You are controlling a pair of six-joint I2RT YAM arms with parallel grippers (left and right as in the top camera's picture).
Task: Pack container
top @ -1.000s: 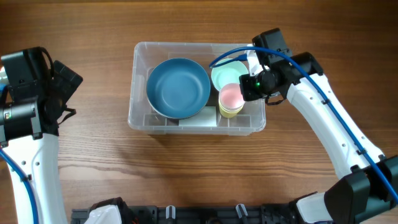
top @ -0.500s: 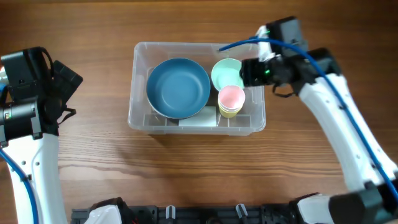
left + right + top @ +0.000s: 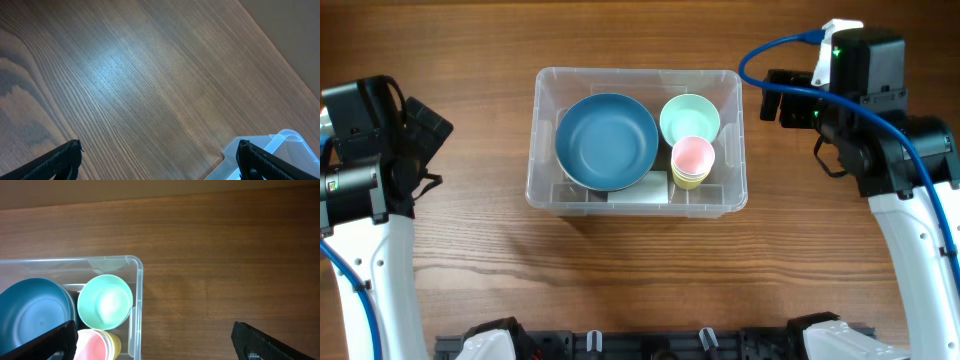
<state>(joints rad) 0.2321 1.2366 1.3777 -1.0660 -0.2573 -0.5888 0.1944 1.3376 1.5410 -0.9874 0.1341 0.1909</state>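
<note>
Overhead, we are seeing the container [image 3: 632,73] centred on the table [image 3: 620,270], grip widths unreadable. Left wrist: the left gripper [image 3: 159,150] is gaping wide and empty, the container's corner cut off. Right wrist: the right gripper [image 3: 153,330] is hanging spread, touching nothing, over the table to the right of the container.

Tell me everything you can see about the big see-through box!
The container is a big, clear plastic box, rectangular with rounded corners and ridges moulded along its inner front wall. It has no lid on and sits flat on the wooden table, near the middle. Inside it are a large blue bowl, a mint-green bowl and a pink cup stacked in a yellow cup. A white label shows on its base.
</note>
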